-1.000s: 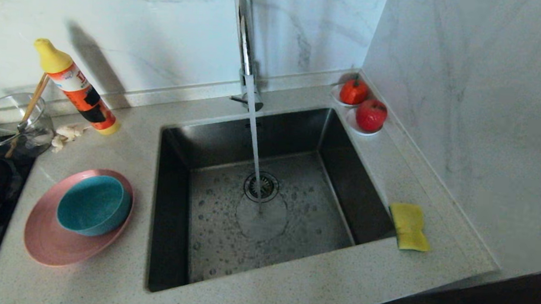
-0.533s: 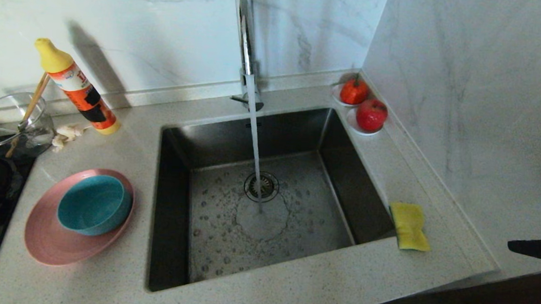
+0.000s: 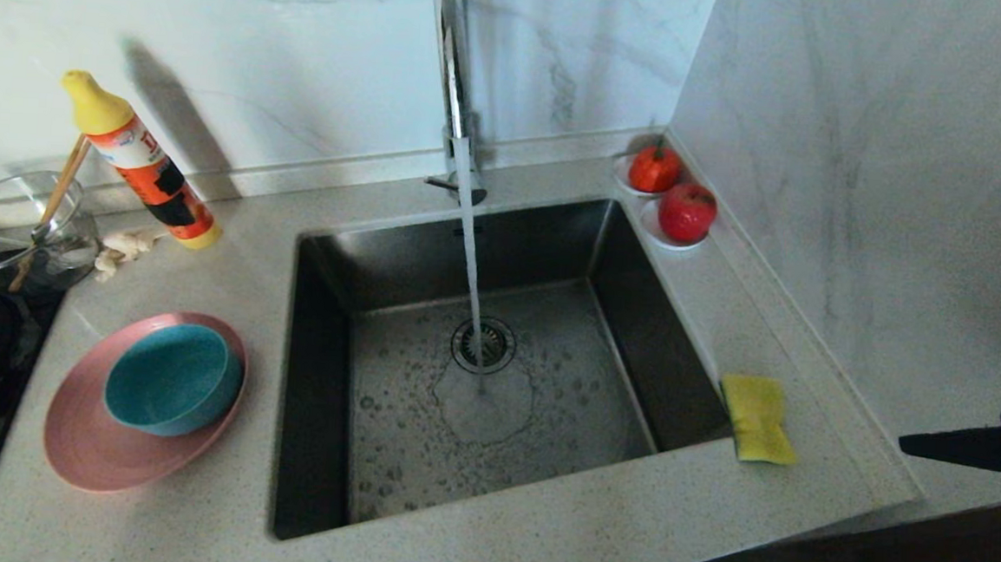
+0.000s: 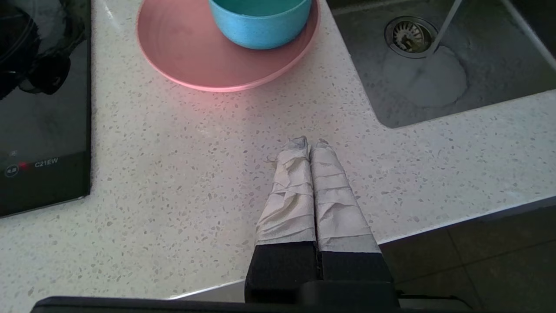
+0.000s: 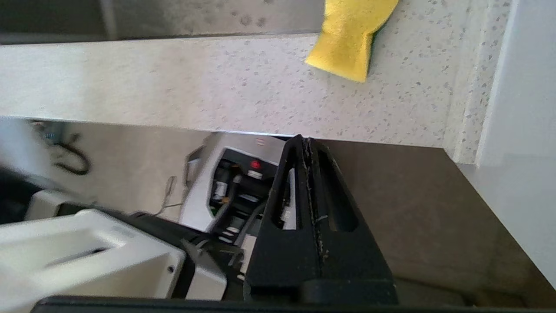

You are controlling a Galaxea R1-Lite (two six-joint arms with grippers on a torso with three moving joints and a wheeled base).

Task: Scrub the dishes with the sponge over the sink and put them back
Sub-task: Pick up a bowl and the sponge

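Right gripper point(image 3: 912, 443) at the counter's front right edge, fingers pressed together on nothing, near the yellow sponge point(image 3: 756, 418) lying beside the sink point(image 3: 325, 305); tap point(image 3: 453, 69) running onto the basin floor. Teal bowl point(image 3: 171, 377) inside pink plate point(image 3: 82, 451) left of the sink; chopsticks point(image 3: 51, 210) standing in the glass bowl point(image 3: 0, 224); left gripper point(image 4: 309, 145) likewise closed and empty, above the counter point(image 4: 173, 174) near the plate.

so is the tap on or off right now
On: a steady stream falls from the tap into the sink, splashing beside the drain strainer.

Detergent bottle point(image 3: 138, 163) leans beside glass bowl point(image 3: 8, 229).
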